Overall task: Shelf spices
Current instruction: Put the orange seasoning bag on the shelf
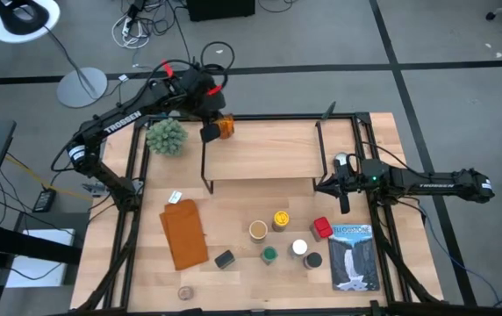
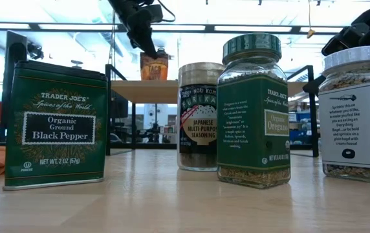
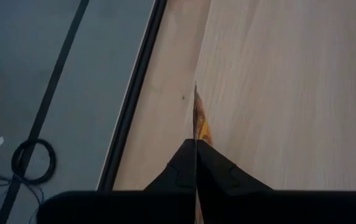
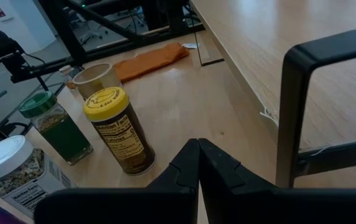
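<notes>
At the far left corner of the shelf (image 1: 260, 156) my left tool (image 1: 213, 130) sits with its fingers clamped on an orange spice packet (image 1: 225, 126), held just over the light top board; low view shows the packet (image 2: 154, 66) hanging at board level under the dark fingers. Left wrist view only gives me a thin orange sliver (image 3: 201, 124) pinched between the closed finger tips, board edge right beside it.

My right tool (image 1: 342, 183) waits at the shelf's right end, near the black wire leg, fingers together on nothing (right wrist view shows the two tips pressed shut).

Rest of the spices are on the worktop (image 1: 233, 290) in front of the shelf, none on the board: yellow-lidded jar (image 1: 281, 219), tan-lidded jar (image 1: 258, 230), green-lidded jar (image 1: 269, 254), white-lidded jar (image 1: 299, 247), a dark-lidded one (image 1: 312, 260) just beside it, red tin (image 1: 322, 228) touching the blue-and-white book (image 1: 354, 256), a small dark tin (image 1: 225, 259), and a small tan-lidded jar (image 1: 184, 292) near the front edge, well apart from the others.

Also on the worktop: orange-brown folded cloth left of the jars, a green spiky plant (image 1: 165, 136) off the shelf's left end.
</notes>
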